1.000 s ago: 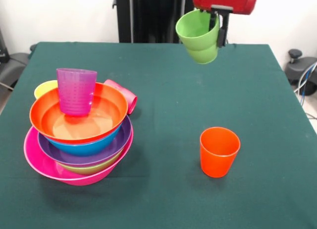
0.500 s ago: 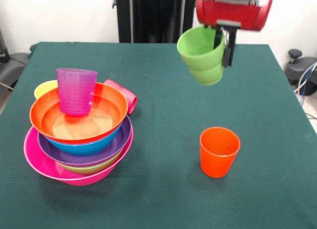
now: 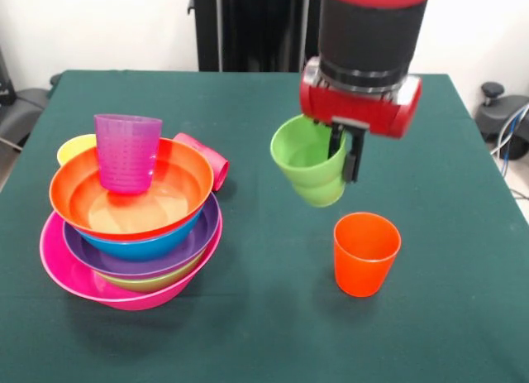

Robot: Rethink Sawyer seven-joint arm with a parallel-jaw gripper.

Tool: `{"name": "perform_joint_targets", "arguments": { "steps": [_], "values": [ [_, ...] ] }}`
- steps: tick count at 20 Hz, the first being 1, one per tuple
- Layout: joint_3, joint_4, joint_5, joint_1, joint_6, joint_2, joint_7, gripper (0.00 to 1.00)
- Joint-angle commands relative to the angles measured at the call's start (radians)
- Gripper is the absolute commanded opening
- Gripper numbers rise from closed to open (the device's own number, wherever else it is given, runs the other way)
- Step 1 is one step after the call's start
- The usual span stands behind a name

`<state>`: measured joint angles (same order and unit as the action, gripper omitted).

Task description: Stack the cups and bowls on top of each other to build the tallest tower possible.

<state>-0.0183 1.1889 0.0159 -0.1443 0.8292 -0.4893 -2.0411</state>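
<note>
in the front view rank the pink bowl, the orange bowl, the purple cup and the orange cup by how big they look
1. pink bowl
2. orange bowl
3. purple cup and orange cup: they look alike, so no ranking.

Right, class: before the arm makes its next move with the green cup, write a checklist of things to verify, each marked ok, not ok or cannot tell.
1. Gripper pinches the glossy green plastic tumbler by its wall: ok.
2. Tumbler hangs level: not ok, tilted.
3. Orange plastic tumbler stands upright, mouth open: ok.
4. Purple plastic tumbler sits upright in the wide orange plastic bowl: ok.
5. Nested bowl pile sits straight on the big pink bowl: not ok, leaning.
6. Green tumbler clear of the table: cannot tell.
</note>
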Motion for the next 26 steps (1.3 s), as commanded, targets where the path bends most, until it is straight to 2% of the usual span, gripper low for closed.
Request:
{"name": "perform_joint_targets", "arguments": {
  "steps": [1, 10, 22, 26],
  "values": [
    [-0.006, -0.096, -0.025, 0.032, 0.055, 0.083, -0.2, 0.0],
    [0.027, -0.152, -0.08, 0.082, 0.125, 0.078, -0.237, 0.0],
    [0.073, -0.098, -0.146, 0.102, 0.16, 0.008, -0.191, 0.0],
    [0.073, -0.124, -0.153, 0.099, 0.157, 0.034, -0.187, 0.0]
  ]
}}
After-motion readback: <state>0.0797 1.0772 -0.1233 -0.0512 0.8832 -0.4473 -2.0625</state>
